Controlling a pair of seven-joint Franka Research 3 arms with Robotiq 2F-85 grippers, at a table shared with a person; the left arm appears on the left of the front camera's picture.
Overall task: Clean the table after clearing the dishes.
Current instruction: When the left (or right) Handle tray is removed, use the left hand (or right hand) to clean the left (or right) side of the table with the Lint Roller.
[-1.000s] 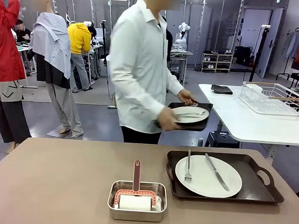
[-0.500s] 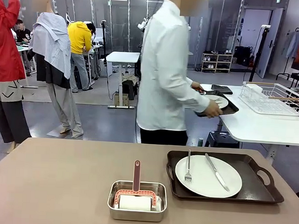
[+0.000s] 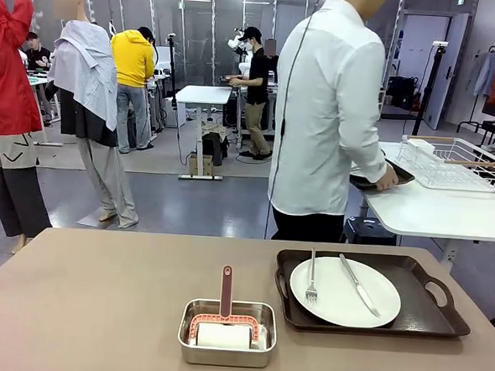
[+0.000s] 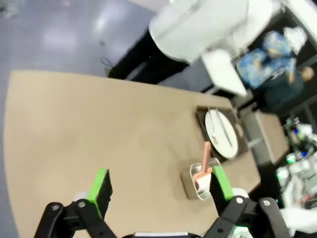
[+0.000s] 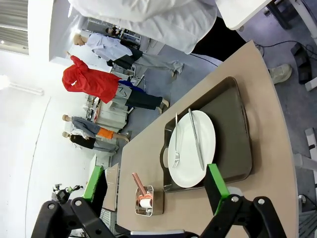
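Sitting on the big brown table (image 3: 97, 302), at about 4 o'clock, is a dark tray (image 3: 425, 301) with handles, and a round white plate (image 3: 341, 305) lies in it. A fork (image 3: 312, 282) lies on the plate at its 9 o'clock side. A knife (image 3: 359, 285) lies at a slant next to it, more toward 3 o'clock, and the two do not touch. At 6 o'clock on the table, just beside the tray, stands a small steel pan (image 3: 224, 357) with a white roller (image 3: 221, 336) in it. The roller's handle points to 12 o'clock. Past the far edge of the table, at about 1 o'clock, a person (image 3: 327, 115) in a white shirt stands with their back to it. One hand (image 3: 388, 183) of the person holds a second tray (image 3: 367, 183) at the edge of a white table (image 3: 431, 213). I cannot tell what is on that tray. A wire rack (image 3: 455, 164) stands on the white table, at 3 o'clock from that tray. The left gripper (image 4: 161, 184) hangs high over the brown table with its green pads wide apart and nothing between them. The right gripper (image 5: 154, 182) hangs high too, spread wide and holding nothing, with the plate far below it.
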